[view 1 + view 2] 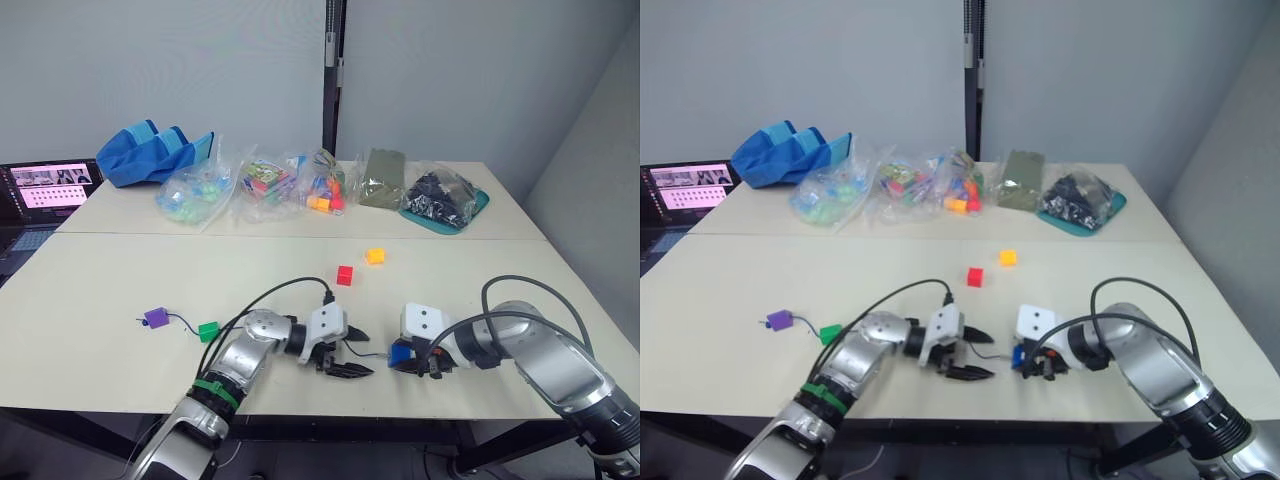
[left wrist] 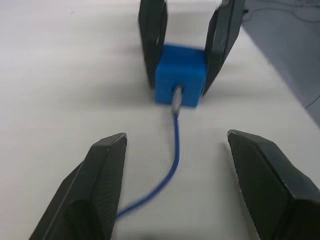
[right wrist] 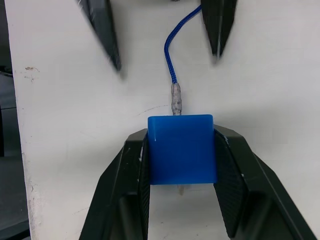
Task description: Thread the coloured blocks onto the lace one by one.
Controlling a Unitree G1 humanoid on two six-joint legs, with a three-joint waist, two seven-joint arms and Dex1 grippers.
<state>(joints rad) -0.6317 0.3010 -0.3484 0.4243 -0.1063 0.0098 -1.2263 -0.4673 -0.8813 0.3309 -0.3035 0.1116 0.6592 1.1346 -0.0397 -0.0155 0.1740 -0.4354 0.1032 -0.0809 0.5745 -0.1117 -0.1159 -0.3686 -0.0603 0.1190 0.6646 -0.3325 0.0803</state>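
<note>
Right hand (image 3: 181, 150) is clamped on the blue block (image 3: 182, 148), fingers pressed to its two sides, low and right of centre in the head frame. The lace (image 2: 172, 165) has its pale stiff tip (image 3: 176, 101) pushed into the block's face, with a sliver showing out the far side. Left hand (image 2: 175, 185) sits just beside, centre bottom of the frame, fingers spread wide with the lace running between them, touching neither. Further left on the surface (image 1: 120, 290) the purple block (image 1: 155, 318) and green block (image 1: 208, 331) already sit on the lace. Red block (image 1: 344, 275) and orange-yellow block (image 1: 375, 256) lie loose near mid-frame
</note>
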